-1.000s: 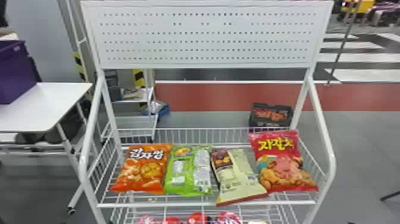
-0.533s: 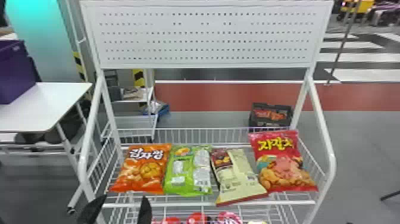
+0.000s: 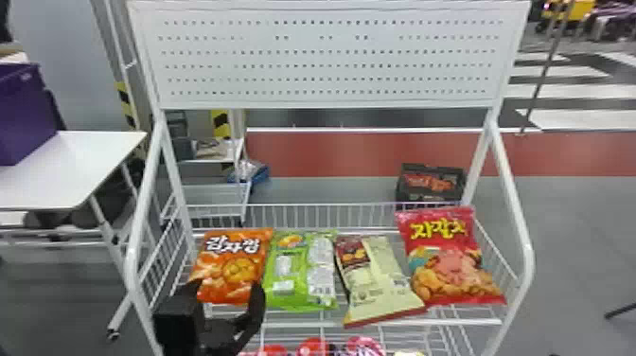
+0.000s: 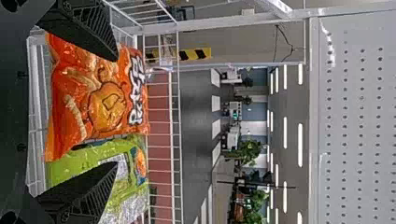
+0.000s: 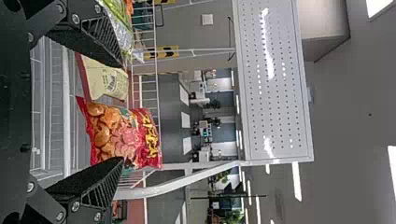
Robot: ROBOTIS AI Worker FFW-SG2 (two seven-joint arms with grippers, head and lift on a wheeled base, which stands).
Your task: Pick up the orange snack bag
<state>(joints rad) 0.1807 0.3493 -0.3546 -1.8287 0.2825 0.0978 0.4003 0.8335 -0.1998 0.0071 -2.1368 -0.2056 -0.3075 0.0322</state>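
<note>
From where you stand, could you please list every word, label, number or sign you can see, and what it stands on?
Orange snack bag: large white lettering, wording not quoted here.
Red bag: large yellow lettering, likewise not quoted.
Green bag: panels of fine print, too small to read.
Cream bag: fine print, too small to read.
Purple box: small pale mark, too small to read.

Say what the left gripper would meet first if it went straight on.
Probably the orange snack bag, straight ahead of the open left gripper; one finger may graze the green bag too, but depth is unclear.
</note>
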